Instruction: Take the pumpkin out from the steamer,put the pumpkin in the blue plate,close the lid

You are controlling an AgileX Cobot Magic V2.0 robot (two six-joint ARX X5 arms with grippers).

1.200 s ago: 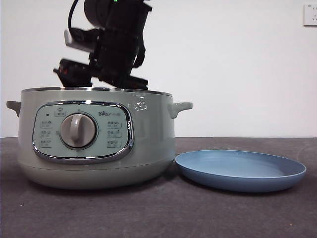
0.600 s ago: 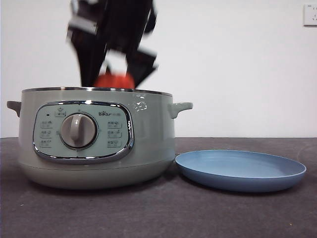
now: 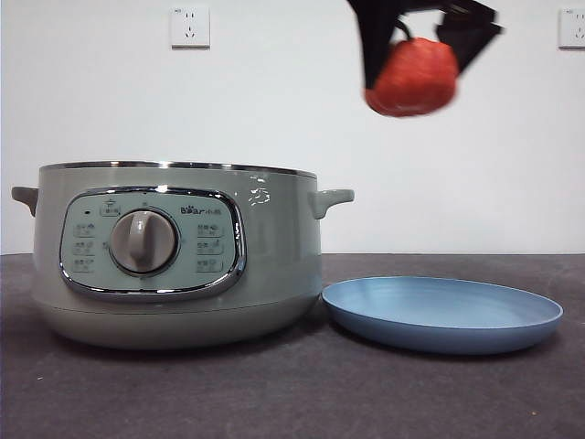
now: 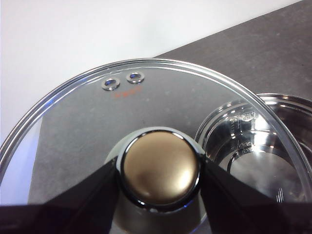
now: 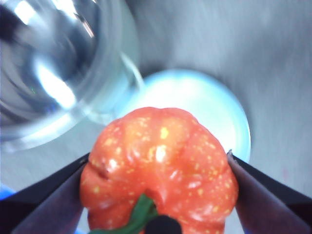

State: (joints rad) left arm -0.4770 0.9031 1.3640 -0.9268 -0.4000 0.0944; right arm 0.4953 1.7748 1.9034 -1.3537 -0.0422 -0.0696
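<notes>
My right gripper (image 3: pixel 416 64) is shut on the orange-red pumpkin (image 3: pixel 413 77), holding it high in the air above the blue plate (image 3: pixel 442 313), to the right of the steamer (image 3: pixel 183 251). In the right wrist view the pumpkin (image 5: pixel 158 170) fills the jaws, with the blue plate (image 5: pixel 195 105) below it and the open steamer (image 5: pixel 58 63) beside. My left gripper (image 4: pixel 160 170) is shut on the knob of the glass lid (image 4: pixel 97 112), held off to the side of the steamer (image 4: pixel 263 146), whose shiny inside shows through the glass.
The steamer stands at the left of the dark table with its dial panel facing the front camera. The plate lies just right of it, near the pot's base. Two wall sockets (image 3: pixel 190 26) sit high on the white wall.
The right gripper has lifted the pumpkin out of the steamer and carried it up and to the right, over the plate.
</notes>
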